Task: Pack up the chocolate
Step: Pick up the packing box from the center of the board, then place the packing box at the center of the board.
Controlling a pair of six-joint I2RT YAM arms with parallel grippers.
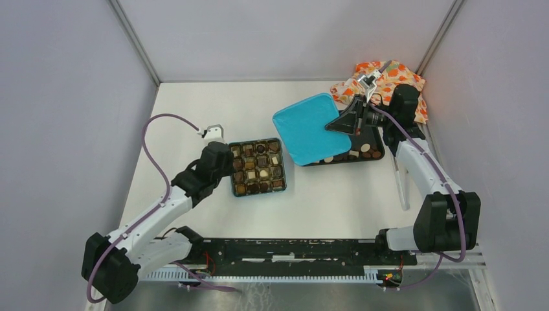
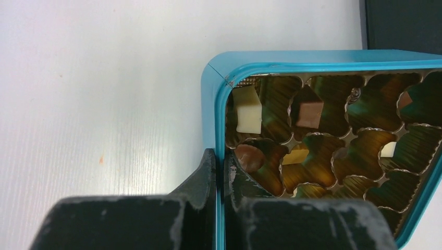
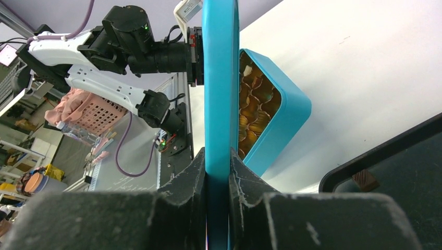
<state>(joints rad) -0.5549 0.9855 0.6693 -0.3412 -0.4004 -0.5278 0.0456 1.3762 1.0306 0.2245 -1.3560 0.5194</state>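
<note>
We see the left gripper [image 2: 220, 161] closed almost completely on the near wall of the teal box [image 2: 211, 99]. One finger is outside the wall and the other is inside, so the thin metal is pinched between them. Just ahead of the inner finger and to its right, chocolate [image 2: 247, 110] sits in the cups of the box's gold liner. A cream-white square is closest to the corner, with brown pieces in the cups beside it. The cups farther right hold chocolates too, though glare makes a few hard to read.

The right gripper [image 3: 217, 159] is clamped on the edge of the teal lid [image 3: 219, 78], with only the lid's thickness between its fingers. The lid is held roughly flat straight out from the jaws and is lifted off the table [image 1: 194, 116]. Below and to the right of this gripper is the black tray [image 3: 412, 172], where more loose pieces lie, partly hidden under the lid in the overhead view. The orange cloth [image 1: 388, 74] lies bunched just behind the right gripper.
</note>
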